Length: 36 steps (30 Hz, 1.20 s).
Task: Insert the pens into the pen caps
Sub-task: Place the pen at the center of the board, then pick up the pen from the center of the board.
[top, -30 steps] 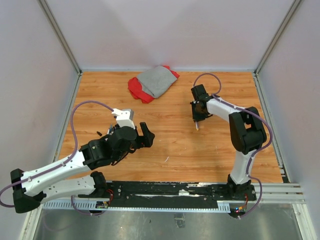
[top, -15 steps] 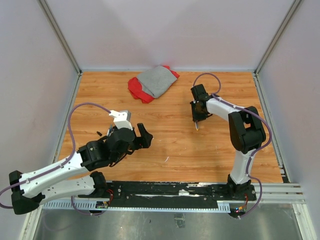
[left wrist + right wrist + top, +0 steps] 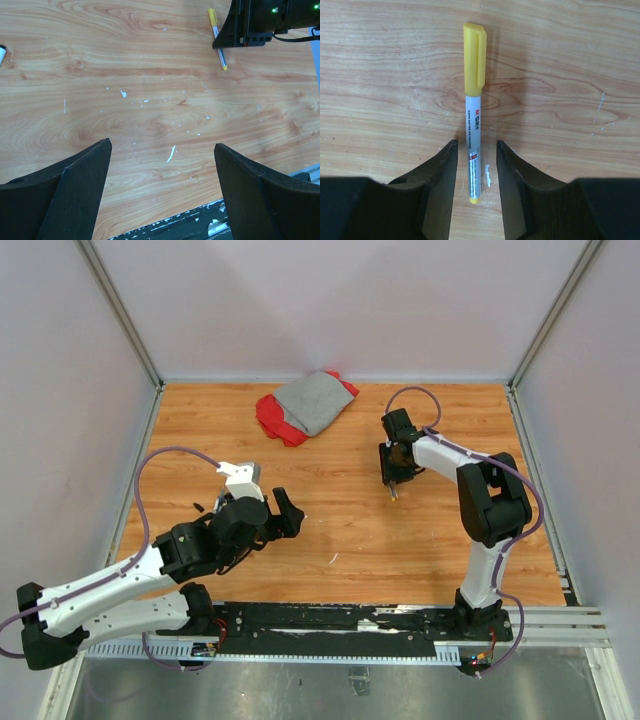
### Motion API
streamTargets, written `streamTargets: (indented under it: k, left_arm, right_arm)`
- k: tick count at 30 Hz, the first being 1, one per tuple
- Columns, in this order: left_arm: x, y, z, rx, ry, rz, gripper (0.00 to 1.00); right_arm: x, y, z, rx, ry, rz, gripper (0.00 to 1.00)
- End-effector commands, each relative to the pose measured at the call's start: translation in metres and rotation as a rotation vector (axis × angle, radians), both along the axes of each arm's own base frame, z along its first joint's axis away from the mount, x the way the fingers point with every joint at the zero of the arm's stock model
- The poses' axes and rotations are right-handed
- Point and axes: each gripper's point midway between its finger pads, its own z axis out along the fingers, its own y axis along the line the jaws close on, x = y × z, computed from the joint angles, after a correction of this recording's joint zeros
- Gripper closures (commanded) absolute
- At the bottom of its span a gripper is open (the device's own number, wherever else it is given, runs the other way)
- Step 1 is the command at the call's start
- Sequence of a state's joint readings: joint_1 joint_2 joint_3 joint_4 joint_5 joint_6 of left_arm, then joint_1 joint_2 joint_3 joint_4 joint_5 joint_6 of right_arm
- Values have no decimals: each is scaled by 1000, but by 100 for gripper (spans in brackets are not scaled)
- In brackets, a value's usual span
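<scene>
— Where is the right claw (image 3: 476, 145)?
— Low over the desk (image 3: 570, 60), at about 3 o'clock from the desk's middle in the overhead view. Its jaws are narrowly parted, one either side of a pen (image 3: 473, 135) that lies flat on the wood. A sliver of desk shows on each side of the barrel, so neither finger touches it.

— Is the pen capped?
— Yes. A yellow cap (image 3: 475, 55) sits on its 12 o'clock end in the wrist view. The white barrel runs down to 6 o'clock and ends in a small yellow tip between the fingers.

— And the left claw (image 3: 161, 145)?
— Spread wide and holding nothing, at about 8 o'clock on the desk, over wood flecked with white scraps (image 3: 171, 153). Its camera sees the capped pen up at 1 o'clock, beside the right claw.

— Any other pens?
— At 9 o'clock in that view a white stub (image 3: 2, 52) with a black end is cut off by the frame. It may be a pen, but I can't be sure.

— Anything else?
— A grey and red cloth (image 3: 305, 405) at 12 o'clock, by the back edge.
</scene>
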State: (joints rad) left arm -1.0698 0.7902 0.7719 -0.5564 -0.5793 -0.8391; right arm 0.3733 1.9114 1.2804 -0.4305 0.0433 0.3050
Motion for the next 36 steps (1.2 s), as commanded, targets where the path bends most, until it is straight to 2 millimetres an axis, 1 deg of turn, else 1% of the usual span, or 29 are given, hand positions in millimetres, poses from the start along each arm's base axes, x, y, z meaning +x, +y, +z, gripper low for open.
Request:
streamTargets:
  k: [1, 6, 11, 14, 16, 17, 19, 20, 21, 23, 25, 28, 30, 31, 34, 36]
  left_arm:
    - [2, 1, -5, 9, 1, 11, 12]
    - [2, 1, -7, 8, 2, 10, 12]
    - [3, 0, -9, 28, 5, 9, 12]
    - [5, -1, -11, 39, 8, 14, 11]
    - [9, -1, -15, 52, 15, 15, 12]
    - [12, 0, -17, 60, 22, 19, 12]
    - [20, 3, -26, 88, 43, 31, 12]
    - [25, 6, -31, 107, 56, 39, 12]
    - [29, 9, -36, 124, 71, 49, 12]
    - [40, 18, -49, 180, 105, 76, 13]
    - [50, 28, -60, 237, 129, 109, 16]
    - [64, 45, -71, 332, 146, 160, 22]
    - [73, 57, -77, 369, 154, 195, 25]
    - [77, 64, -80, 381, 164, 220, 27]
    - [87, 82, -91, 389, 201, 275, 33]
    - [90, 99, -98, 393, 229, 321, 36]
  right_arm:
    - [-4, -3, 12, 11, 10, 18, 62]
    - [-4, -3, 19, 13, -3, 23, 58]
    - [-3, -3, 37, 27, -42, 35, 56]
    - [-6, 0, 55, 50, -83, 60, 55]
    - [-12, 1, 68, 57, -118, 80, 54]
    - [-15, 2, 81, 72, -153, 87, 54]
    - [-27, 2, 87, 94, -174, 106, 53]
    - [-33, 2, 99, 117, -207, 110, 53]
    - [-40, 1, 103, 134, -225, 112, 53]
    - [-56, -2, 109, 164, -251, 118, 52]
    - [-73, -5, 114, 193, -270, 113, 52]
    - [-101, -3, 116, 266, -274, 125, 52]
    - [-120, 2, 115, 326, -255, 152, 52]
    - [-131, 3, 110, 343, -239, 157, 53]
    - [-151, 3, 107, 384, -223, 167, 54]
    - [-159, 2, 107, 396, -222, 172, 55]
